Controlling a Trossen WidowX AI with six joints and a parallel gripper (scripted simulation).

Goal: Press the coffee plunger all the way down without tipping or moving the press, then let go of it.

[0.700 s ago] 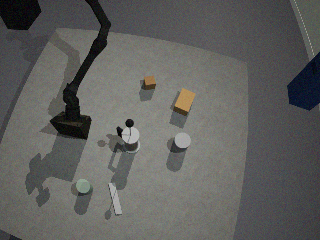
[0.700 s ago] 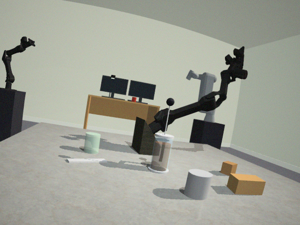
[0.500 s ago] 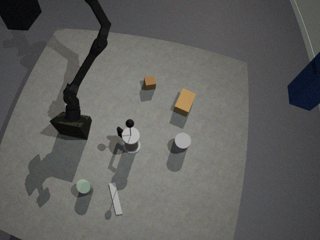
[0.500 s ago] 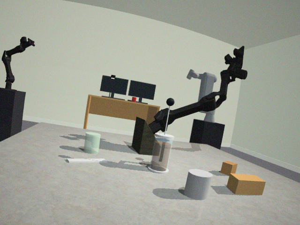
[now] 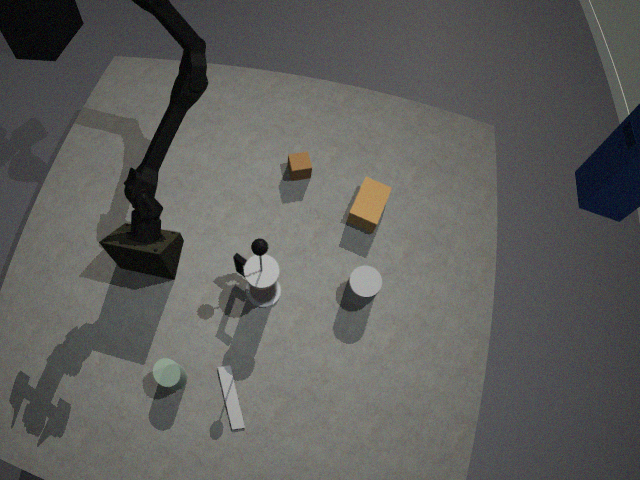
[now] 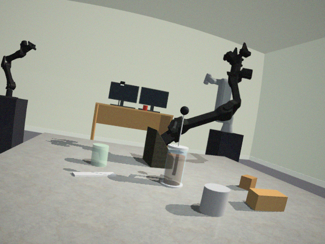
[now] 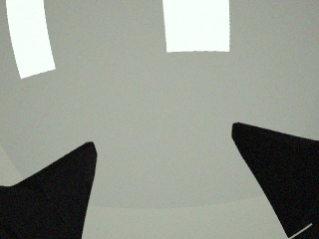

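Coffee press (image 6: 175, 165) is clear glass with brown inside, black plunger knob (image 6: 184, 110). Two orange boxes (image 6: 266, 199), a grey cylinder (image 6: 214, 199), a mint-green one (image 6: 99, 154), white flat strip (image 6: 93, 174).

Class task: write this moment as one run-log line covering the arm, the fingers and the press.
arm: raised, far from press | black gripper: fingers open, empty | clear glass coffee press: upright | black-knobbed plunger: fully up, unpressed
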